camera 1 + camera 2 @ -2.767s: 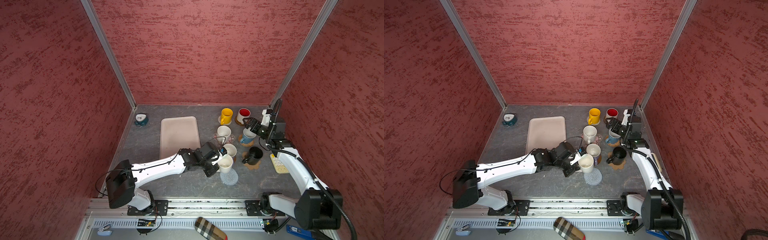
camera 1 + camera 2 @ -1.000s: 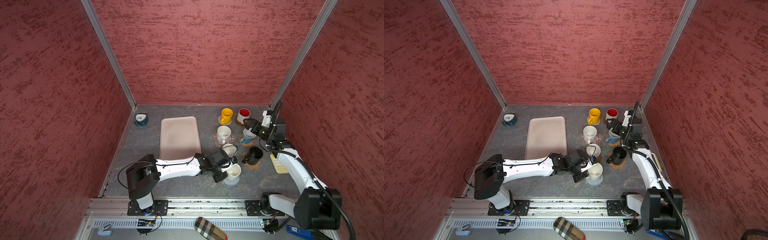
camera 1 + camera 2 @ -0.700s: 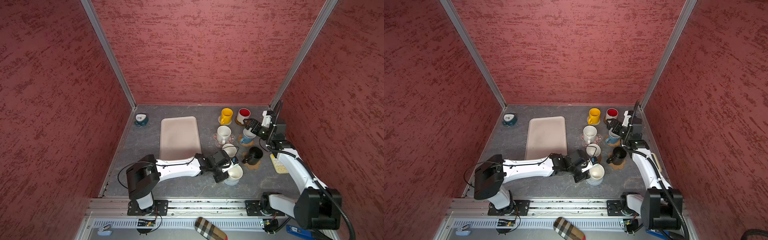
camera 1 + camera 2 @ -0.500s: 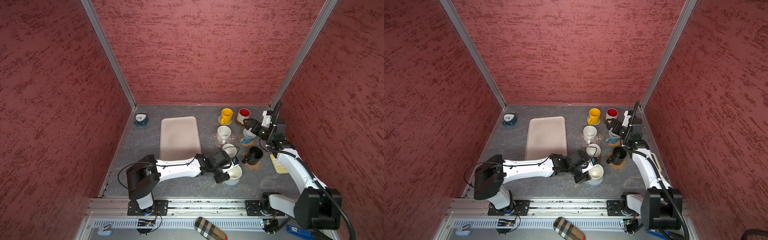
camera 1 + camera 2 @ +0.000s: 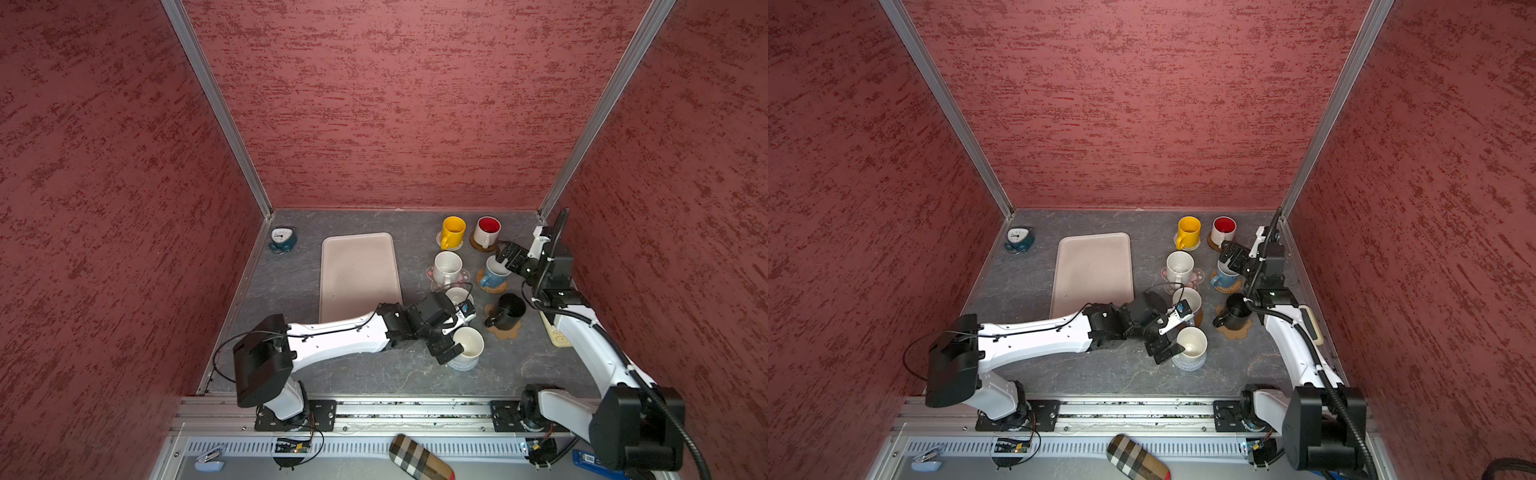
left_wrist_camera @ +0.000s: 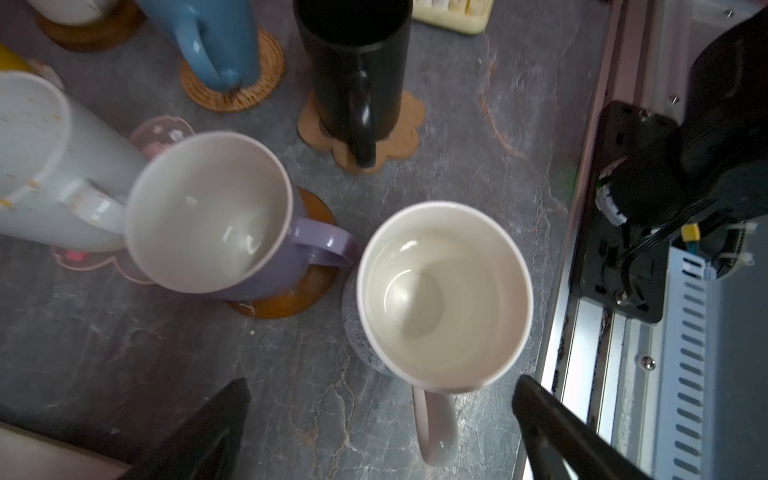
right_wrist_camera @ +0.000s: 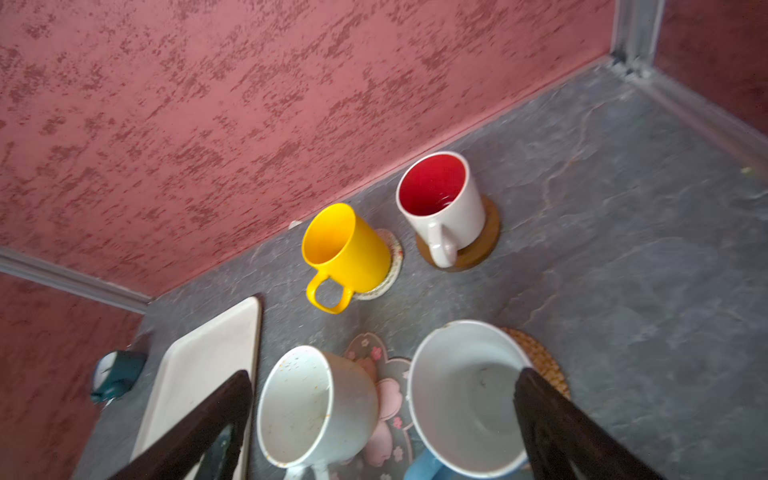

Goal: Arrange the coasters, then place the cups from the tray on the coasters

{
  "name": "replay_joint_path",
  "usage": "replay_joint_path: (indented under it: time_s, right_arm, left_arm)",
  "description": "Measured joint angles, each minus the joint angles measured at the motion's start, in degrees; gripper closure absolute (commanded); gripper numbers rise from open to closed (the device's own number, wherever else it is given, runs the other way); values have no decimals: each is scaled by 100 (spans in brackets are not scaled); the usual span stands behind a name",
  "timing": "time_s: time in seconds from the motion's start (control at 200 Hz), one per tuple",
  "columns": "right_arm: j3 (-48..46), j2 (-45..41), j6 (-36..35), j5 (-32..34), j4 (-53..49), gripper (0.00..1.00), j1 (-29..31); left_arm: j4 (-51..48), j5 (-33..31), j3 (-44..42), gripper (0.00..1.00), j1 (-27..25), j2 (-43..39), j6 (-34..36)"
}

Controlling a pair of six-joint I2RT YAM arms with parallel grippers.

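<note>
Where the left gripper [image 6: 382, 380] is spread wide, nothing is held; the handle of the white mug [image 6: 444, 291] is seen between its fingers, untouched. The mug is set on the grey-blue coaster [image 6: 353, 332], at 4 o'clock from the tray [image 5: 357, 270]. The right gripper [image 7: 382, 374] is also opened wide, empty, over the blue mug [image 7: 465, 399].

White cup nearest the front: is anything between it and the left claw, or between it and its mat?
Nothing visible. The left gripper has its open jaws either side of the white cup handle, and the cup already stands on the grey-blue coaster.
</note>
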Motion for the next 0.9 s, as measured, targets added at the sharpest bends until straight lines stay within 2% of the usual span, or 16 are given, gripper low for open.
replay_joint_path:
  time_s: [0.12,0.366,0.431,0.501,0.676,0.771,0.902]
  right_arm:
    - [-555,-326,-343,507,706,1,0]
    - [-1456,-361,-1174,1263,2321,1,0]
    - [-1727,-267,-1392,1408,2765,1,0]
    - [-1996,-140,-1580,1508,3169,1,0]
    - [-2479,271,-1906,1635,4037,1,-2]
    - [-2594,505,-1971,1668,4444,1,-2]
    - [-2752,844,-1998,1681,4986,1,-4]
  left_arm:
    - [203,-186,-52,0,286,-699,-138]
    - [721,-1134,-649,0,1276,-2175,-610]
    - [750,-1440,-835,1,1731,-2441,-820]
    - [629,-1622,-973,1,2448,-2664,-1196]
    - [275,-1362,-1412,0,4463,-3156,-2057]
    - [188,-1174,-1749,0,4992,-3375,-2199]
    - [192,-1023,-2098,0,5331,-3390,-2166]
